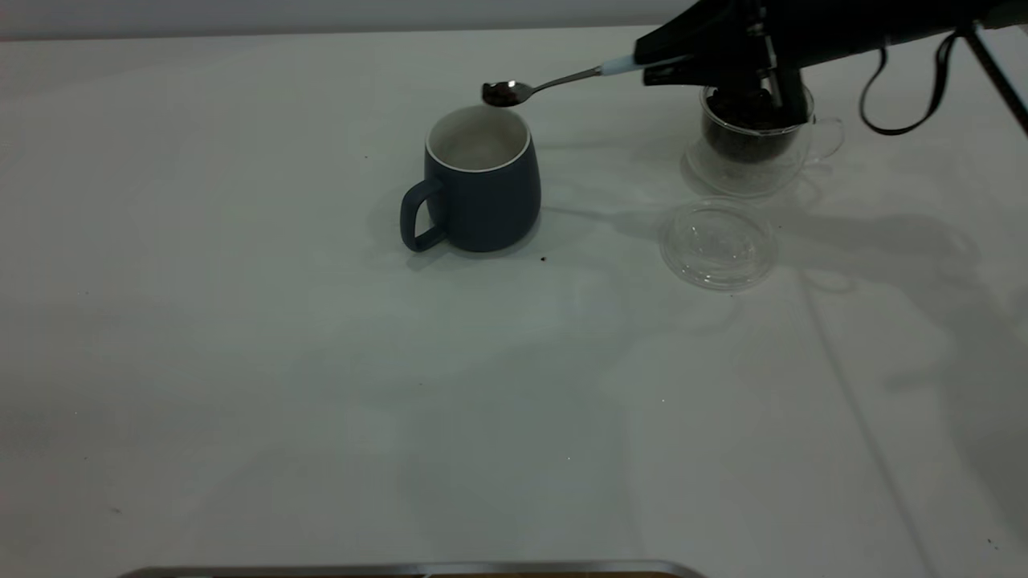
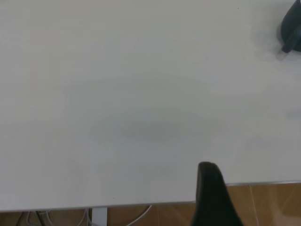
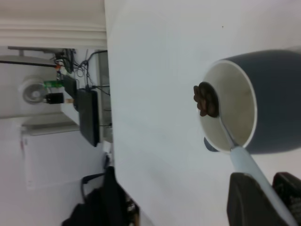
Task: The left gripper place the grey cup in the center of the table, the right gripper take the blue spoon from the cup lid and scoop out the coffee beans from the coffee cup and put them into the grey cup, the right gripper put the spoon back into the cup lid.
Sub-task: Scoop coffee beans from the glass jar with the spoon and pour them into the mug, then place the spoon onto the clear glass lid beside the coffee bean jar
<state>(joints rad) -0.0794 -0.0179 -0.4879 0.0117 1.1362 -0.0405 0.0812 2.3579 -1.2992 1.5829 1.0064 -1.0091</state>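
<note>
The grey cup [image 1: 480,181] stands upright near the middle of the table [image 1: 241,337], handle toward the front left. My right gripper [image 1: 649,68] is shut on the pale handle of the blue spoon [image 1: 562,80]. It holds the spoon level, with the bowl over the cup's far rim. Coffee beans [image 3: 206,100] lie heaped in the spoon bowl above the grey cup [image 3: 275,94], whose white inside shows. Behind the gripper is the glass coffee cup [image 1: 751,148] with dark beans [image 1: 743,108]. The cup lid [image 1: 717,243] lies bare in front of it. My left gripper [image 2: 211,188] hangs near the table's edge, far from the cups.
A single dark speck [image 1: 544,259] lies just right of the grey cup's base. A black cable [image 1: 907,104] loops down from the right arm beside the coffee cup. A metal strip [image 1: 418,568] runs along the table's front edge. Wooden floor [image 2: 273,202] shows past the edge.
</note>
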